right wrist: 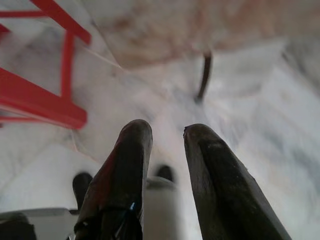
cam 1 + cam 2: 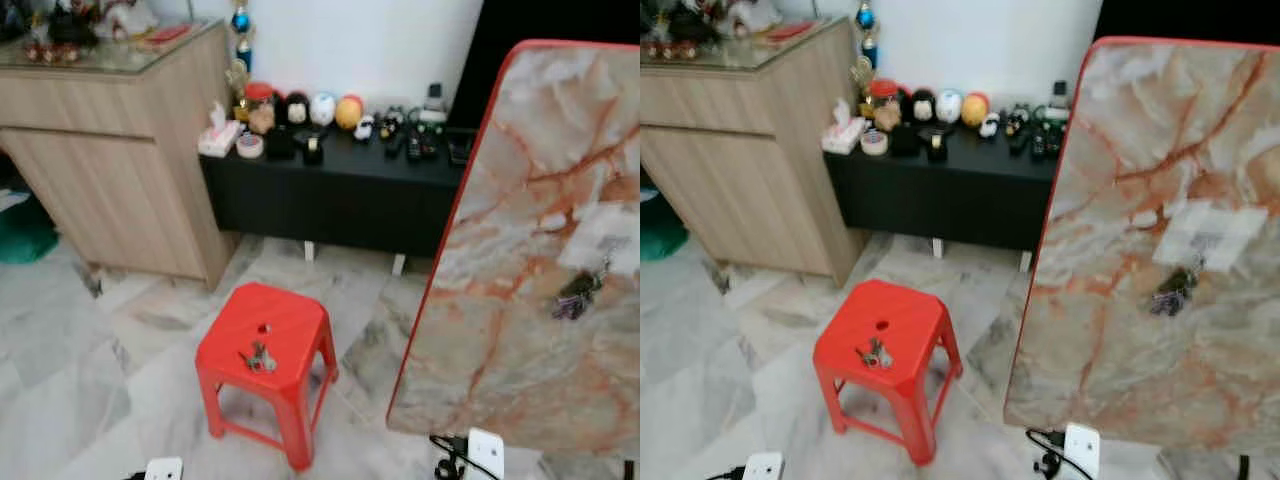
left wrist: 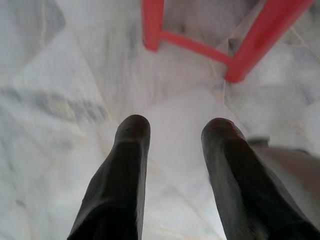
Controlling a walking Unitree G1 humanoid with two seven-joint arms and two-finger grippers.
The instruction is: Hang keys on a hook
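Marble floor runs across the room, pale with grey veins. On it stands a red stool, and the keys lie on its seat, just beside a small hole. To the right a marble-patterned board with a red edge stands upright, tilted slightly; a second bunch hangs on it below a pale patch. Whether a hook holds that bunch is too small to tell. Behind, a low black bench carries round toys, tape and small gadgets, and a wooden cabinet stands to its left.

Left pincer hangs low over the floor near the stool's legs, fingers spread and holding nothing. Right pincer points at the floor beside the stool and the board's foot, fingers slightly parted, also holding nothing.
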